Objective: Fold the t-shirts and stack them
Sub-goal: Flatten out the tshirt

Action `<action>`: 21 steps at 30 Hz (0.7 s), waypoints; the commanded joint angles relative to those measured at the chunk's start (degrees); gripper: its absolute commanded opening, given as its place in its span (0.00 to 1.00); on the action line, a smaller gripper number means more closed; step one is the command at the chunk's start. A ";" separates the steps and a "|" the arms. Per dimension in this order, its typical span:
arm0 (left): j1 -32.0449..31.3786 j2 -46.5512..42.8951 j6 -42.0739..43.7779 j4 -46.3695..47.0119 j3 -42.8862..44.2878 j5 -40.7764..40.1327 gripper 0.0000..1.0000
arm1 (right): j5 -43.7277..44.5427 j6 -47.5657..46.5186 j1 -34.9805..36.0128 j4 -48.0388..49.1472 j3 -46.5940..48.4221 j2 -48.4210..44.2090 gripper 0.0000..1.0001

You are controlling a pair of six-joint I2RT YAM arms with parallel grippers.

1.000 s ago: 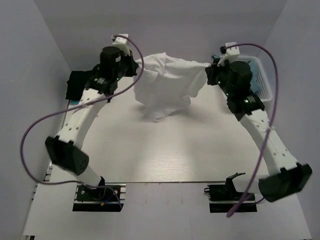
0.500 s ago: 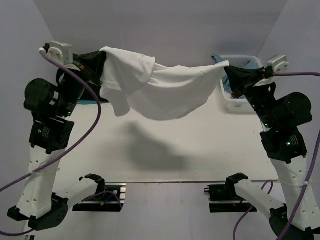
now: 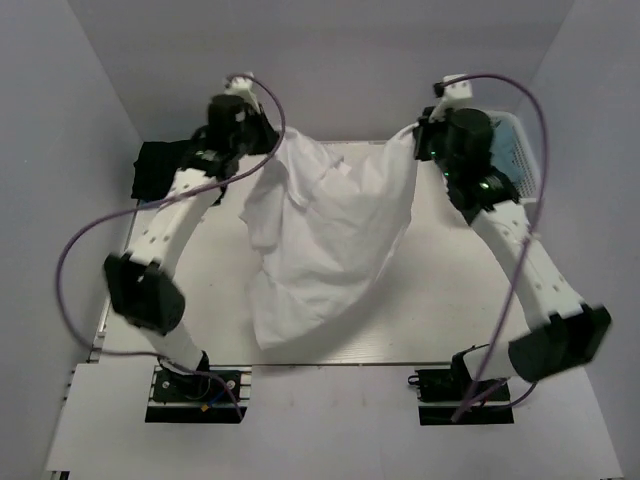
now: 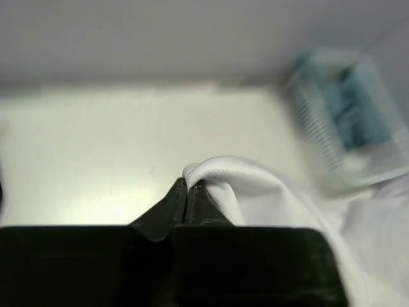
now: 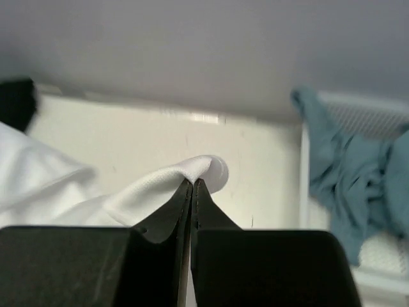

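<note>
I have both arms reaching to the far side of the table [image 3: 450, 290], and the white t-shirt [image 3: 325, 240] is strung between them. The left gripper [image 4: 187, 192] has its jaws together, pinched on a rolled fold of white fabric. The right gripper [image 5: 192, 185] is the same, tips closed tight on a white edge. The shirt hangs from those two far points and drapes toward me. Its lower end reaches the table close to the near edge, left of centre, and it's bunched and creased rather than flat. The black t-shirt [image 3: 155, 165] sits folded in a neat stack at the far left, just beside the left arm. My read is that this is partway through: the white one is only lifted for spreading, with the black one already folded and stacked on a blue one. What's left is to lay it flat, fold it, then stack it on the black one. The surface is a pale, smooth, matte tabletop. Plain grey-white walls [image 3: 350, 60] close in the far side and both flanks. A white basket [image 3: 528, 160] at the far right holds a teal cloth [image 5: 339, 185]. Purple cables [image 3: 70, 280] loop off both arms.
</note>
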 commanded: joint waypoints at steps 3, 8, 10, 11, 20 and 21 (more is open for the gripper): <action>4.34 20.36 -5.69 -16.55 -1.75 -0.86 0.75 | 6.03 2.15 -2.51 -3.14 2.08 22.54 0.00; 5.40 22.45 -5.16 -17.03 0.13 0.66 1.00 | 8.06 4.43 -2.87 -16.48 18.44 37.80 0.90; 5.40 19.73 -5.16 -16.23 -1.29 -0.32 1.00 | 5.34 6.19 -2.43 -18.43 19.16 37.02 0.90; 5.40 19.02 -5.16 -16.23 -2.51 -0.32 1.00 | 4.29 6.71 -2.34 -18.61 17.07 36.14 0.90; 4.27 17.25 -3.50 -20.71 -11.30 2.84 1.00 | -21.28 8.21 1.60 -22.91 -4.47 26.38 0.90; 4.26 16.47 -3.49 -20.71 -11.83 3.45 1.00 | -21.91 8.30 1.96 -23.79 -6.31 26.38 0.90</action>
